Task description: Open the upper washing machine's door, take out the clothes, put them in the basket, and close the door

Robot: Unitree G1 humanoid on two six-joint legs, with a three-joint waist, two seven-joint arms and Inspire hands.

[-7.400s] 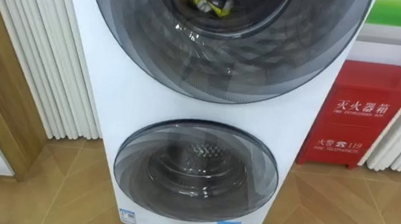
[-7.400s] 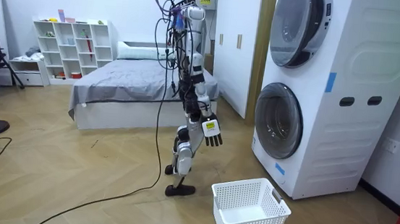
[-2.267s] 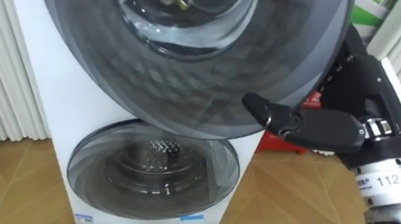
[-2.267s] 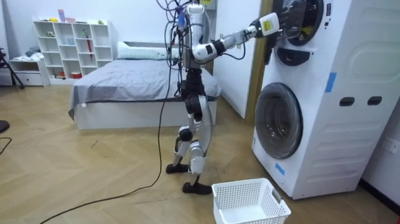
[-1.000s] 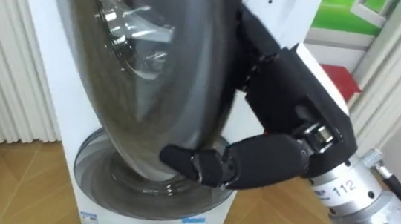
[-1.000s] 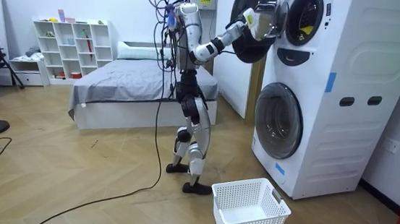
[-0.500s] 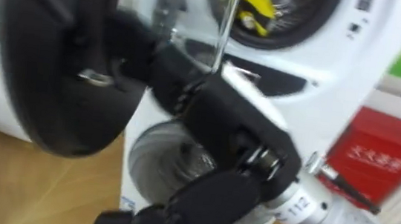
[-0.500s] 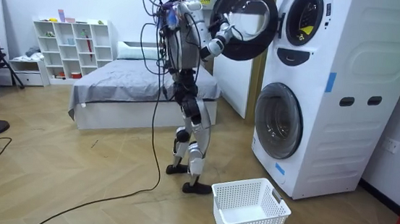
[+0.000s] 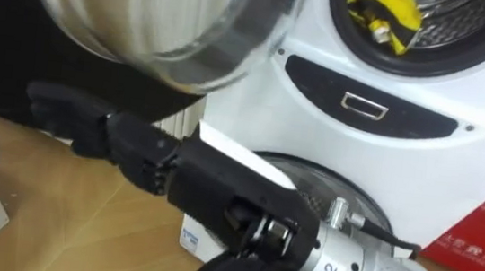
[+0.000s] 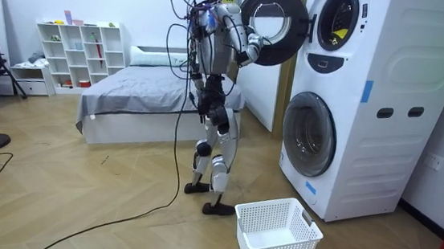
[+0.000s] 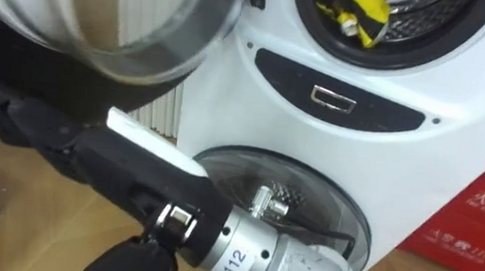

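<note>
The right hand (image 9: 180, 172), fingers flat and gripping nothing, is pressing the open door (image 9: 155, 18), which is needing a full push aside before reaching the yellow clothes (image 9: 382, 13) lying in the upper drum (image 9: 462, 23)

A bedroom of a home with laundry corner, shown by a grey bed (image 10: 140, 93), a white shelf unit (image 10: 79, 51), wooden floor (image 10: 77, 209), stacked washing machines (image 10: 368, 113), a white basket (image 10: 277, 234) placed near them.
</note>
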